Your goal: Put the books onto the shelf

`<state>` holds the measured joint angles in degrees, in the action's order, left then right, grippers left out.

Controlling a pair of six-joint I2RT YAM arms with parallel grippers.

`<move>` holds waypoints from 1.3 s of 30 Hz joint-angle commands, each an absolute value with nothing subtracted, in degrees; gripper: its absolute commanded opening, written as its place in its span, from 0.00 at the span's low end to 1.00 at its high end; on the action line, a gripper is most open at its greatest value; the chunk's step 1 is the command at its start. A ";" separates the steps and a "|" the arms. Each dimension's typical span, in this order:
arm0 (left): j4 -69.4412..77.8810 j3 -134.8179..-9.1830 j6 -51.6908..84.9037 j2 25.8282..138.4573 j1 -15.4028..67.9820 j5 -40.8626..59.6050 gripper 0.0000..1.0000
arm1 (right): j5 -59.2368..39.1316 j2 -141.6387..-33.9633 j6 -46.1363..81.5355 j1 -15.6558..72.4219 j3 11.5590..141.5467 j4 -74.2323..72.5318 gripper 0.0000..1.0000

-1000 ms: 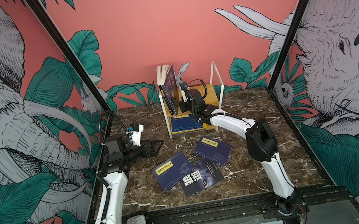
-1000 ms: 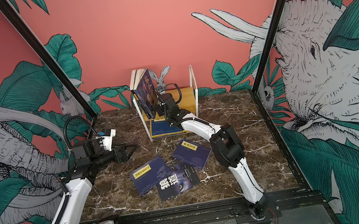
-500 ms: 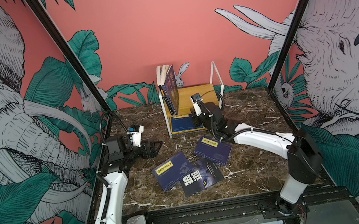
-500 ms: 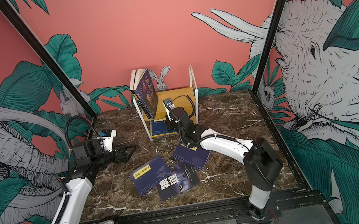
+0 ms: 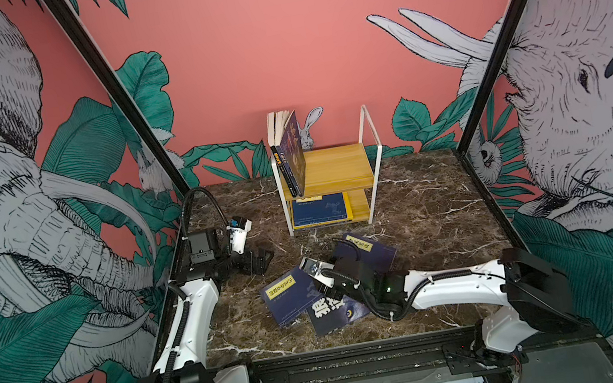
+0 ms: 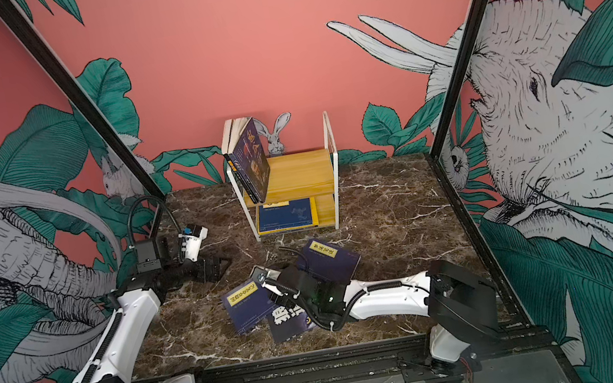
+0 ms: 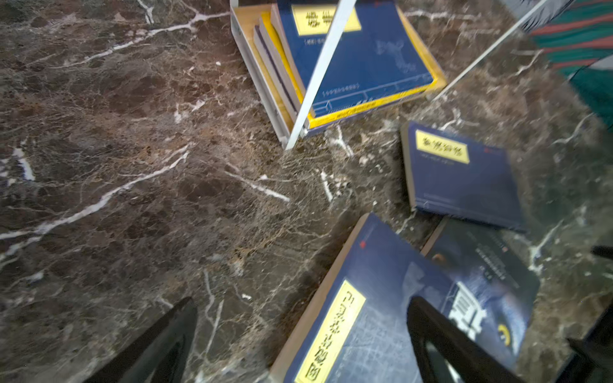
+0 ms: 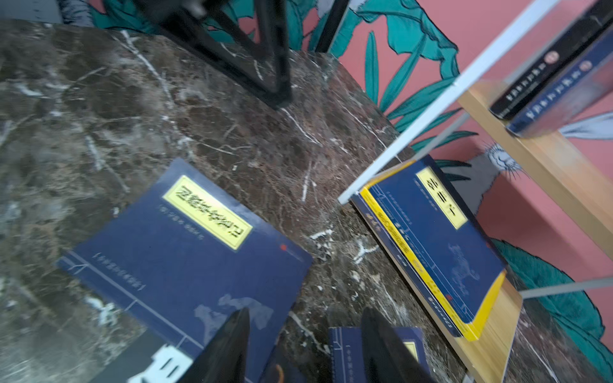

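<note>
Nearest the front edge of the marble tabletop (image 5: 428, 222), a dark book with big white characters (image 5: 331, 310) is lying flat. A navy book with a yellow label (image 5: 288, 294) is overlapping it on the left side of both top views. The right end effector (image 8: 305, 311) is hanging low over these loose books. In the right wrist view its fingers (image 8: 229, 348) are standing apart with nothing between them, so it is gripping no book. Whether it is touching a cover cannot be told.

Just beyond it, a second navy book (image 5: 373, 251) is lying flat at a slant, partly hidden by the arm.

Farther back on the left, the left end effector (image 5: 263, 259) is hovering above bare tabletop, well apart from the books. Its fingers are spread wide and are holding nothing.

At the far wall the shelf (image 5: 334, 166) is standing upright. A flat stack of books (image 5: 320, 211), navy on top with a yellow one under it, is resting on its lower board. Two upright books (image 5: 290, 153) are leaning against the left end of its upper board.
</note>
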<state>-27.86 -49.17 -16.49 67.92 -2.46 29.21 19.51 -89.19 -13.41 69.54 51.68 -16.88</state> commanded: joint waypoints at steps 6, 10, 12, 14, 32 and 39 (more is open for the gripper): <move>-33.61 -49.32 -30.31 71.99 -0.97 20.23 1.00 | 19.94 -95.20 -28.29 77.29 54.43 -13.89 0.70; -33.69 -47.46 -33.14 72.84 0.08 19.34 1.00 | 21.87 -99.56 -32.15 79.68 56.87 -11.32 0.72; -34.19 -46.92 -34.06 73.67 0.41 18.38 1.00 | 22.54 -101.24 -33.03 80.73 58.00 -10.34 0.72; -33.93 -45.91 -36.41 74.29 1.51 17.02 1.00 | 21.47 -102.09 -33.06 80.95 57.92 -11.46 0.72; -34.45 -44.65 -43.07 79.15 4.62 9.58 1.00 | 24.18 -114.40 -30.93 81.08 66.59 -9.54 0.69; -35.09 -46.11 -43.02 81.64 4.41 8.64 1.00 | 27.74 -116.34 -32.47 81.07 67.37 -9.66 0.66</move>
